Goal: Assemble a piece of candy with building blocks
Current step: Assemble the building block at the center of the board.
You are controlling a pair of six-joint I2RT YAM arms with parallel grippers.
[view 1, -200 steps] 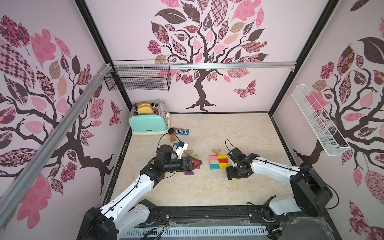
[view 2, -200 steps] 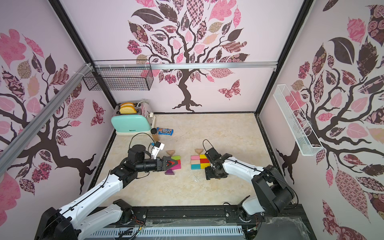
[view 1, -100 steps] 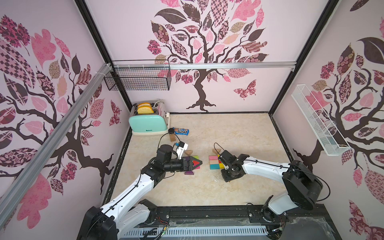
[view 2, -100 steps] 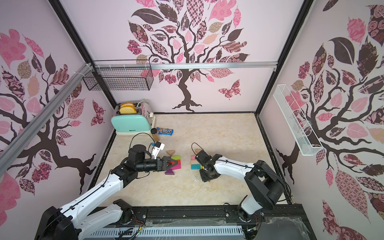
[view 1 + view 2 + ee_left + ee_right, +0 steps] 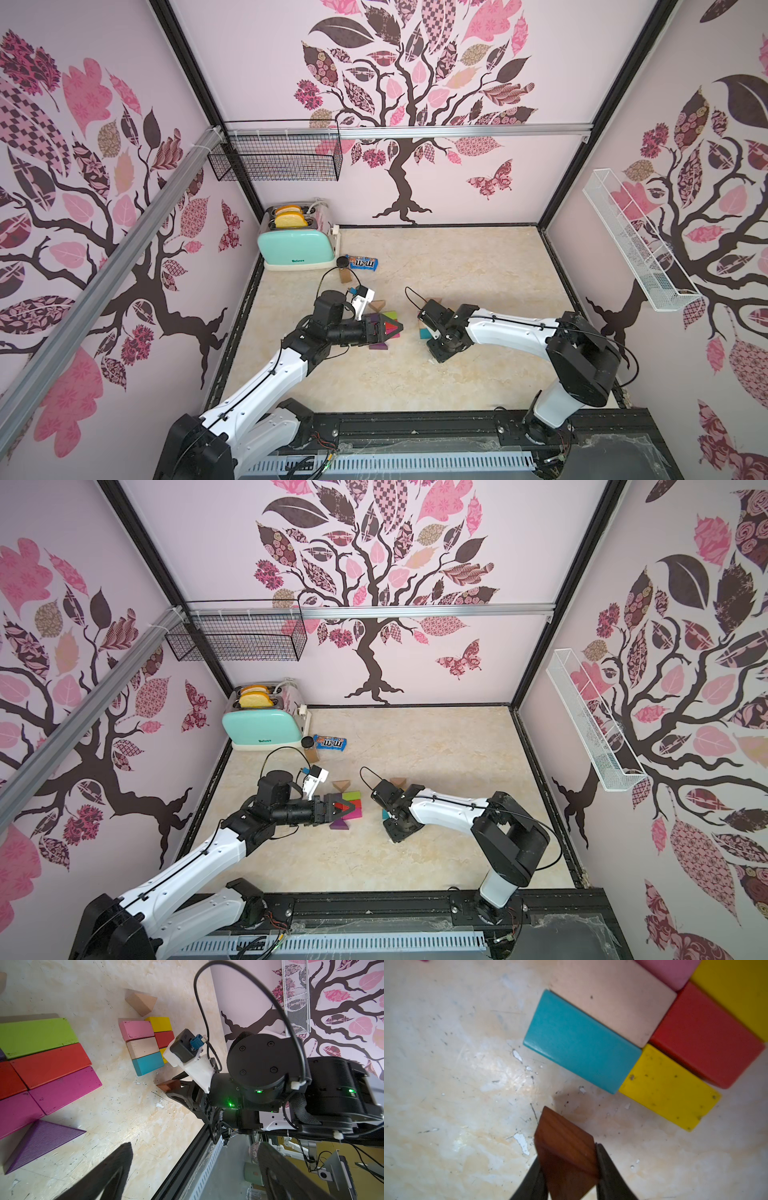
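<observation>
In the right wrist view my right gripper [image 5: 566,1155] is shut on a brown triangle block [image 5: 564,1142], held just above the floor. Close by lies a flat group of building blocks: teal [image 5: 581,1043], tan [image 5: 612,1001], red [image 5: 706,1036] and yellow [image 5: 668,1088]. The left wrist view shows the same group [image 5: 145,1043] with a tan triangle [image 5: 142,1002] beyond it. My left gripper [image 5: 195,1145] is open and holds nothing. It hangs over a second group: green [image 5: 35,1035], red [image 5: 52,1064], magenta [image 5: 64,1088] and a purple triangle [image 5: 41,1142]. In both top views the right wrist hides its fingers.
A mint toaster [image 5: 295,245] stands at the back left. A blue M&M's packet [image 5: 363,263] and a small black-capped jar [image 5: 343,266] lie beside it. A black wire basket [image 5: 276,156] hangs on the back wall and a white rack [image 5: 636,245] on the right wall.
My right arm has swung left across its block group, and its jaws have closed on the brown triangle. The left arm has not moved.
</observation>
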